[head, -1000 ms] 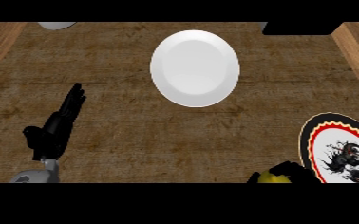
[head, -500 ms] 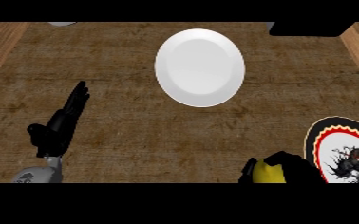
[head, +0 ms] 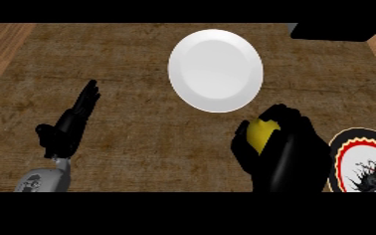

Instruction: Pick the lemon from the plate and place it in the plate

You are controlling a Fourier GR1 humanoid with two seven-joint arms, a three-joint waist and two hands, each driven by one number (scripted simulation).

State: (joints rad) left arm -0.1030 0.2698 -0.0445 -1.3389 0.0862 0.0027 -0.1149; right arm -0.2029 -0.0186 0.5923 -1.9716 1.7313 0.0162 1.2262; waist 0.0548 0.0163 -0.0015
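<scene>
While the wooden counter spreads under everything, the white plate lies at its far middle, bare. At the right edge sits the patterned plate, partly cut off. Between them, the right hand curls its fingers round the lemon, just near-right of the white plate's rim; the goal lies up and leftward from it. At near left, the left hand rests, fingers straight.
</scene>
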